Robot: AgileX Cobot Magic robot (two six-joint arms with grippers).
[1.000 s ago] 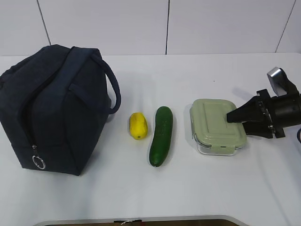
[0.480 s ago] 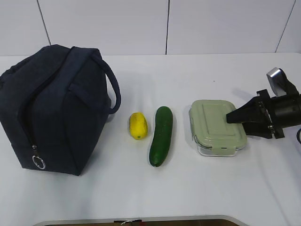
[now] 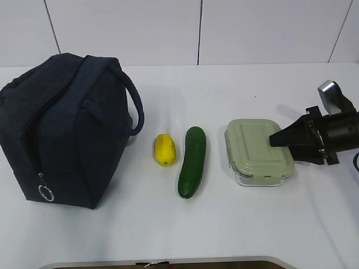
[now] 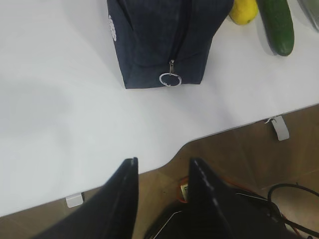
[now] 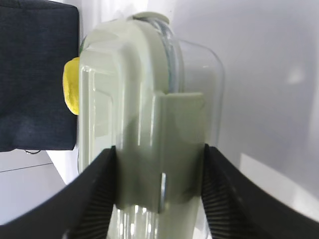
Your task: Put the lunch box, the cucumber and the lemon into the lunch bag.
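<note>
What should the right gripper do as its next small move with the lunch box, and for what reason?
Probably close a little more, then lift. The right gripper has its fingers on both sides of the lunch box at its lid clasp, but the box rests flat on the table. The lunch bag looks zipped shut, so that needs handling too.

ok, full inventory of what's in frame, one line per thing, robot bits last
lunch bag: one, dark navy, far left of the table, upright, zipper closed with the silver ring pull at its lower end
lemon: one, yellow, right of the bag
cucumber: one, dark green, between lemon and lunch box
lunch box: one, clear glass with pale green lid, right of the cucumber
table: one, white, under everything
left gripper: one, black, hanging off the table's near edge, fingers apart, empty
right gripper: one, black, fingers either side of the lunch box's end clip
</note>
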